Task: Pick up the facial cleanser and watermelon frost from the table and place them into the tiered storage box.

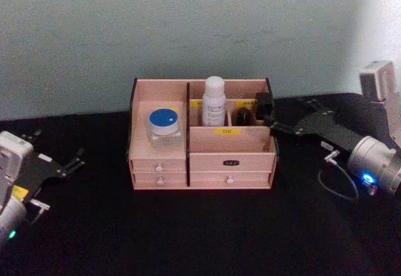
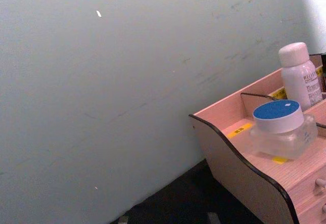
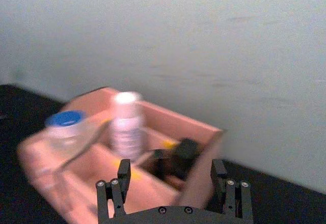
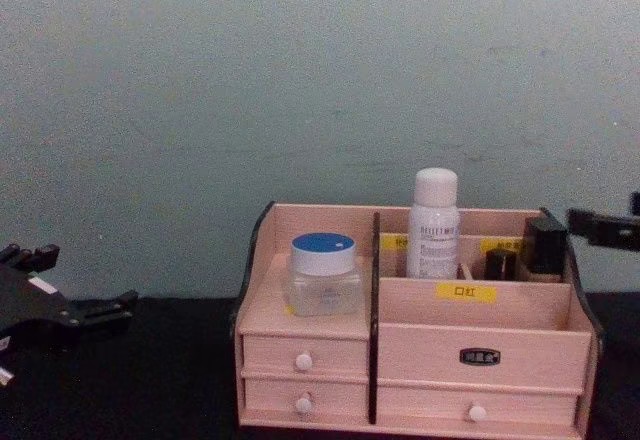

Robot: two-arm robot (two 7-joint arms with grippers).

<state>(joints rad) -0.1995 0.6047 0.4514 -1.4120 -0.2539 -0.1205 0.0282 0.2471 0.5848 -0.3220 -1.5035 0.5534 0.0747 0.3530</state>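
The tiered storage box (image 1: 232, 139) stands mid-table against the wall, also in the chest view (image 4: 480, 305). A clear jar with a blue lid (image 1: 165, 125) (image 4: 323, 273) (image 2: 279, 127) sits on its left tier. A white capped bottle (image 1: 213, 100) (image 4: 434, 222) (image 3: 126, 127) stands in a back compartment, and a small dark item (image 1: 243, 114) is in the compartment to its right. I cannot tell which of these is the facial cleanser or the watermelon frost. My right gripper (image 1: 270, 116) (image 3: 171, 168) hovers open at the box's right end, holding nothing. My left gripper (image 1: 75, 160) (image 4: 100, 310) rests open at the far left.
The table (image 1: 200, 232) is black, with bare surface in front of the box and on both sides. A pale wall (image 1: 188, 25) runs close behind the box. A loose cable (image 1: 335, 185) hangs by my right wrist.
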